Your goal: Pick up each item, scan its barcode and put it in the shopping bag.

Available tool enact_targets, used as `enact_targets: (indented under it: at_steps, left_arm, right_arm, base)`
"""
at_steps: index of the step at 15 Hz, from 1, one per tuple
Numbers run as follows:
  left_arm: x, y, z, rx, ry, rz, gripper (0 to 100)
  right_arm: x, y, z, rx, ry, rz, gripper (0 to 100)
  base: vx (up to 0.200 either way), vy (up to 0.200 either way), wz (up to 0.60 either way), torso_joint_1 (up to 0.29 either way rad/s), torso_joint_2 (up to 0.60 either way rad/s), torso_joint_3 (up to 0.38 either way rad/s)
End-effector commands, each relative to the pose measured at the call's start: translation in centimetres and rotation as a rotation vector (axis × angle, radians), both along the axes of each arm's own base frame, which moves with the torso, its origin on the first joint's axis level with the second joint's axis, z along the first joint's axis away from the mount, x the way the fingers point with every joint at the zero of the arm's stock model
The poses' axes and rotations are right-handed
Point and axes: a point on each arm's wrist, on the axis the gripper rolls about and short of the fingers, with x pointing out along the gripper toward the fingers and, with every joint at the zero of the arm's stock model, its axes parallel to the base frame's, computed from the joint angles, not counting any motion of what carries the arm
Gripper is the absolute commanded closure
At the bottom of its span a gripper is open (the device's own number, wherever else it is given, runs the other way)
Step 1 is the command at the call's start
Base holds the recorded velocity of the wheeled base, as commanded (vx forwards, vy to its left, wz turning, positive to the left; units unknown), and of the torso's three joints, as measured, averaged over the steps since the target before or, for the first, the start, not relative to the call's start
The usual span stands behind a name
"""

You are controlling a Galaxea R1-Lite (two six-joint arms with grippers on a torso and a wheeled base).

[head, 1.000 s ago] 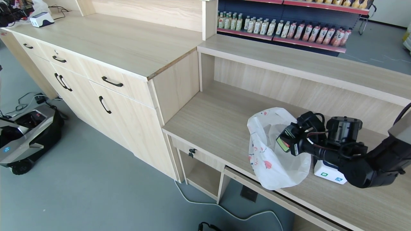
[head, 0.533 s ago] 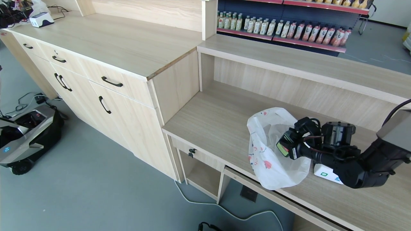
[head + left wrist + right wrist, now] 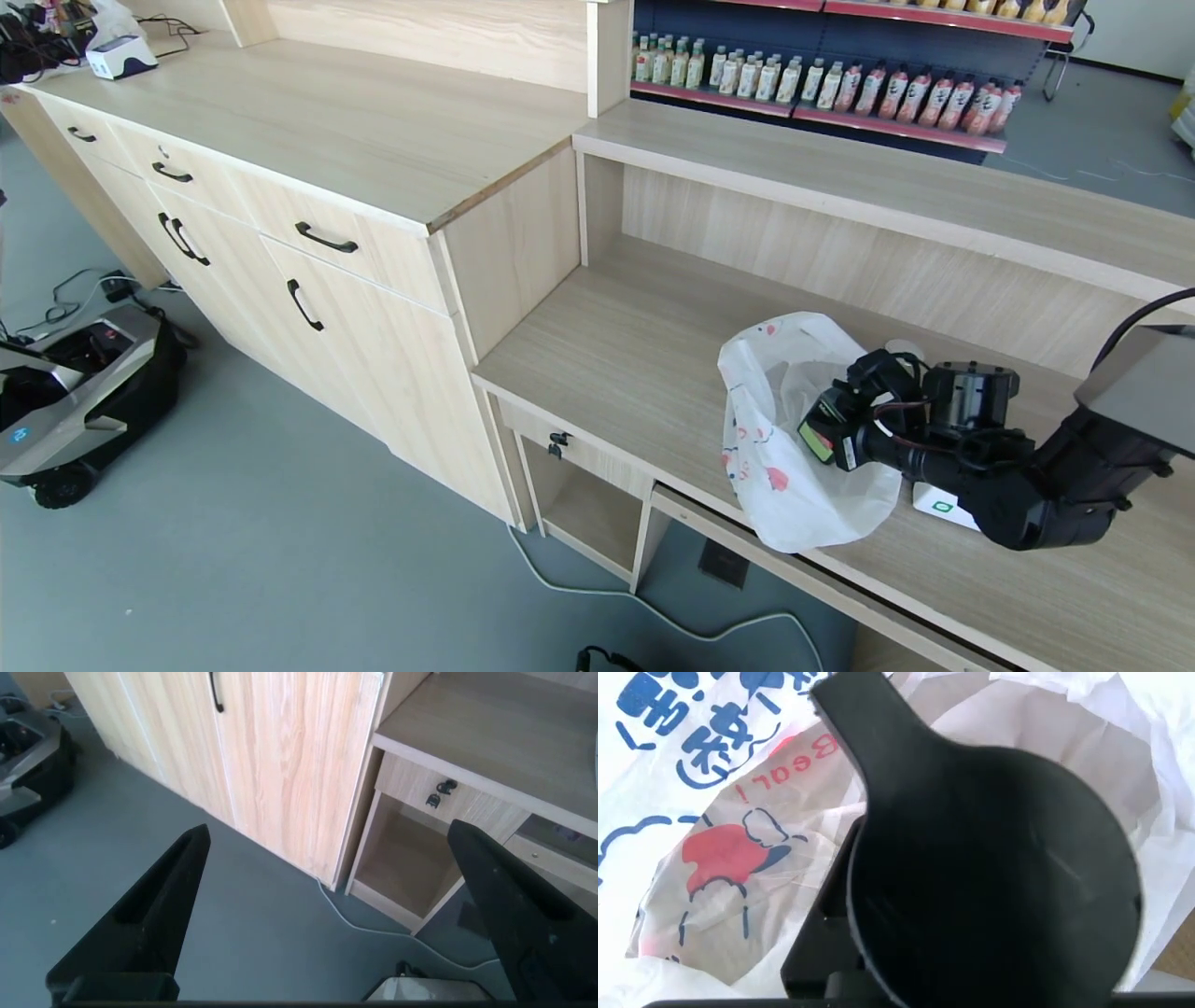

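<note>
Standing off to the side, I see the shopping bag [image 3: 782,495] slumped on the lower counter [image 3: 635,355] near its front edge, mouth gaping upward and just beside a small white box [image 3: 941,507]. It looks like thin printed plastic: next to no weight, soft, crinkly and probably slick on that wood, so I'd guess a nudge would slide it or fold the mouth shut. The rim or a handle loop seems the only sensible place to take it; the sides would just bunch up. The right gripper [image 3: 829,431] hangs at the bag's opening with a dark rounded shape [image 3: 990,877] below its wrist camera, over the white plastic. Whether that is an item, and whether the grip is closed on it, I cannot tell. Anything let go there ought to go down the middle, not against the floppy wall. The left gripper [image 3: 318,910] is off over the floor by the cabinet, its fingers [image 3: 140,924] spread wide and empty.
</note>
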Motion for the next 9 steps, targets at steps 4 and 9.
enact_targets:
  at_steps: [4, 9]
  left_arm:
    - [0.0, 0.0, 0.0, -0.001, -0.001, 0.002, 0]
    - [0.0, 0.0, 0.0, 0.001, 0.0, 0.0, 0]
  right_arm:
    - [0.1, -0.1, -0.6, 0.002, 0.016, -0.004, 0]
    - [-5.1, -0.9, 9.5, 0.005, -0.176, -0.017, 0]
  base:
    - [0.0, 0.0, 0.0, 0.0, 0.0, 0.0]
    - [0.0, 0.0, 0.0, 0.0, 0.0, 0.0]
